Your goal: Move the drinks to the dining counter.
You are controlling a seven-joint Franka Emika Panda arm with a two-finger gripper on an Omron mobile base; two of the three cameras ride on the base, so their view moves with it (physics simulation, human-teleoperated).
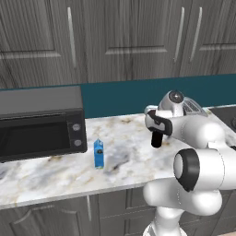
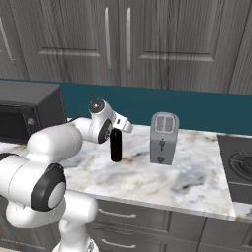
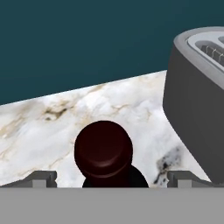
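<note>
With the claw spread wide and its two tips standing either side of the bottle, we're lined up for the grab but not yet pinching anything. In the hand view the dark round cap sits nearly centred between the tips, a touch toward one side.

Taking the toaster as landmark: the bottle stands upright on the marble bench near it, on the microwave side. The blue carton is further off that way, just in front of the microwave's control panel, upright and untouched. Both drinks are on this bench, so neither has gone to the dining counter yet.

How we'd do this step well:
- Nudge sideways so the cap is dead centre before closing; an off-centre squeeze will likely tip a slim bottle.
- We judge the tips are up around the cap/neck. Drop lower if there's room, so the pads land on the wider body rather than the narrow neck.
- Close slowly and evenly, and keep the hand level.
- Lift straight up first, then swing away from the toaster; it's close on that side and easy to clip.
- Carry upright. Carton comes after.
</note>
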